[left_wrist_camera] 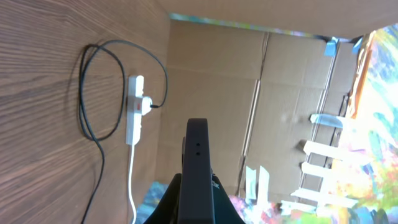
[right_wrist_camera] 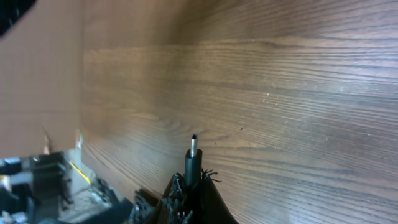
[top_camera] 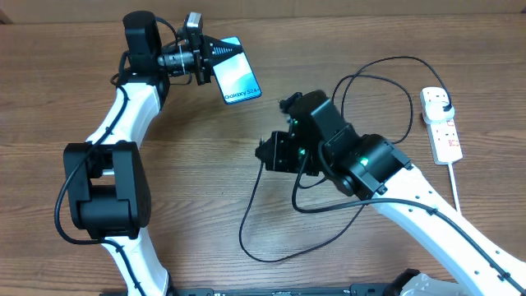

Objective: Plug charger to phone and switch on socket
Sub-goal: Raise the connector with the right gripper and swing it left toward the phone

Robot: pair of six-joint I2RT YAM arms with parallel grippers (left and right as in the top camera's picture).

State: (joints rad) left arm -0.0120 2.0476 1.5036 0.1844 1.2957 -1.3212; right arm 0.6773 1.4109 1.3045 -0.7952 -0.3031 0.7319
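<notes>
Overhead:
- Left gripper (top_camera: 222, 56): at 11 o'clock on the table (top_camera: 189, 164), clamped on the phone (top_camera: 240, 80). Phone is off the tabletop, blue screen facing up, free end pointing to 5 o'clock.
- Right gripper (top_camera: 265, 153): near table centre, nose toward 9 o'clock, jaws closed. We see the charger (top_camera: 242, 232) leaving it and running down to 6 o'clock. From there it curls back under the arm, then loops up to 1 o'clock.
- Power strip (top_camera: 442, 125): flat at 3 o'clock, well apart from both grippers. White plug (top_camera: 445, 103) sits in its top outlet. White cord (top_camera: 454, 185) trails toward 5 o'clock.
- Phone and right gripper are apart, w/ bare wood between.

Left wrist:
- We see the phone edge-on, a dark slab rising from 6 o'clock between the fingers, gripped tight.
- Strip lies at 10 o'clock, red marks on its face, plug in. Black cable makes an oval loop just left of it.
- Cardboard wall (left_wrist_camera: 249, 93) stands behind.

Right wrist:
- Fingers at 6 o'clock pinch the charger's connector tip (right_wrist_camera: 193, 147). Small metal end pokes up to 12 o'clock, clear of the wood.
- Phone isn't in this view.
</notes>
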